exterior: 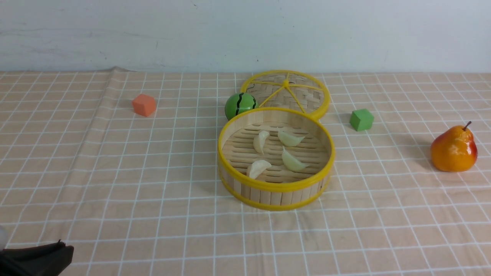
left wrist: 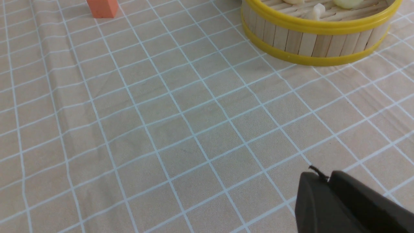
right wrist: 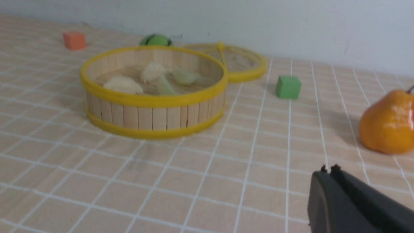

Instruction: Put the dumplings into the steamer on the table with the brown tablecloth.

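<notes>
Four dumplings (exterior: 277,150) inside steamer (exterior: 276,188) at surface (exterior: 115,184) centre. Left hand (left wrist: 323,178) clenched, empty, at 7 o'clock of steamer. Right hand (right wrist: 328,169) clenched, empty, low over cloth.

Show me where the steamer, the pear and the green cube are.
steamer (exterior: 245,182), front view, near outer wall.
pear (exterior: 452,151), front view, middle of its body.
green cube (exterior: 361,120), front view, front face.
</notes>
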You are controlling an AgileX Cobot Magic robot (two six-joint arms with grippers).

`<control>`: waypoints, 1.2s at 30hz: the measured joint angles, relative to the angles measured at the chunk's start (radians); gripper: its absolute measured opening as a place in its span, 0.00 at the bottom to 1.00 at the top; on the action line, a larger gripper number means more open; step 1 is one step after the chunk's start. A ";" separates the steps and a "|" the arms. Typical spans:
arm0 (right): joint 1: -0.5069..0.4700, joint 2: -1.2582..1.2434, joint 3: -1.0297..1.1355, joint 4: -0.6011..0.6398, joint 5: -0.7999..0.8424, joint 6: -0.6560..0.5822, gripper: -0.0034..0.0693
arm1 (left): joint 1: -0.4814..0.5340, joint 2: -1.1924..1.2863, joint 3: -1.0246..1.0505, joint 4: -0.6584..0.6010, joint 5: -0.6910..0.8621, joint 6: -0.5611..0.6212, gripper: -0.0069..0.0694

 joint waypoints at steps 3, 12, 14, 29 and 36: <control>-0.101 -0.030 0.000 0.000 0.142 0.061 0.05 | 0.000 0.000 0.000 -0.001 0.002 0.000 0.16; -0.081 -0.030 -0.010 -0.192 0.205 0.359 0.05 | 0.000 0.000 0.000 -0.002 0.011 0.000 0.17; -0.056 -0.030 -0.010 -0.250 0.205 0.414 0.05 | 0.000 0.000 0.000 -0.002 0.011 0.000 0.17; -0.037 -0.030 -0.010 -0.293 0.205 0.425 0.07 | 0.000 0.000 0.000 -0.002 0.015 0.000 0.19; -0.037 -0.030 -0.010 -0.293 0.205 0.425 0.09 | 0.000 0.000 0.000 -0.002 0.015 0.000 0.20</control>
